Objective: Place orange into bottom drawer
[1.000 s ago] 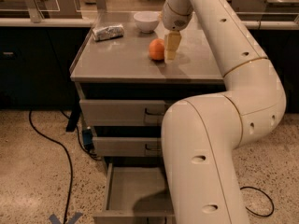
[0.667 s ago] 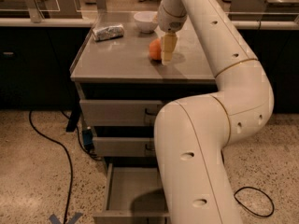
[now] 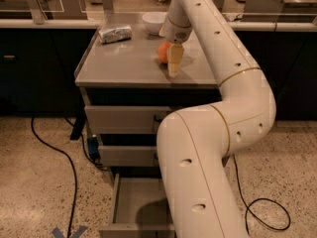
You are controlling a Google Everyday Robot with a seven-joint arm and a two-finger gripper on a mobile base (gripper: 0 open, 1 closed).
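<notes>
The orange (image 3: 163,52) sits on the grey cabinet top (image 3: 129,66), right of centre. My gripper (image 3: 171,63) hangs down from the white arm right at the orange, its pale front part covering the fruit's right side; the gripper's wrist is in view above the fruit. The bottom drawer (image 3: 132,205) is pulled out at floor level, showing a bare grey floor; my arm's lower link covers its right part. The two upper drawers (image 3: 121,119) are closed.
A white bowl (image 3: 153,21) stands at the back of the cabinet top, just behind the orange. A silver foil bag (image 3: 115,33) lies at the back left. Black cables (image 3: 59,155) run over the speckled floor left and right of the cabinet.
My gripper has moved left and slightly down, from beside the orange's right to up against it. The orange has stayed in place on the cabinet top.
</notes>
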